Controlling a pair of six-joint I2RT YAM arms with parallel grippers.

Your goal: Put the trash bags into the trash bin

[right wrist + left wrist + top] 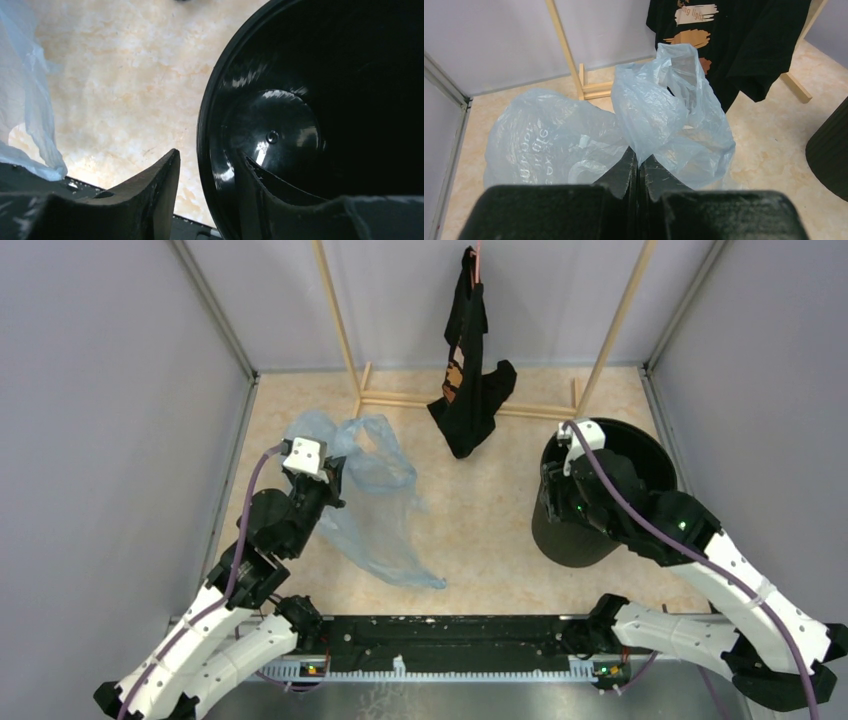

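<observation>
The trash bag point(385, 505), thin translucent light-blue plastic with white lettering, lies crumpled at the left of the floor, one end trailing toward the front. My left gripper point(335, 480) is shut on a fold of it; in the left wrist view the bag point(664, 110) rises from the closed gripper point(639, 155). The glossy black trash bin point(570, 540) stands upright at the right. My right gripper point(553, 488) is open astride its left rim. In the right wrist view point(209, 155) one finger is outside and one inside the bin point(270, 135), with a gap at the outer finger.
A black garment with orange print point(470, 380) hangs from a wooden frame point(400, 398) at the back middle. Grey walls close in the left, right and back. The bin's side shows at the right edge of the left wrist view point(831, 150).
</observation>
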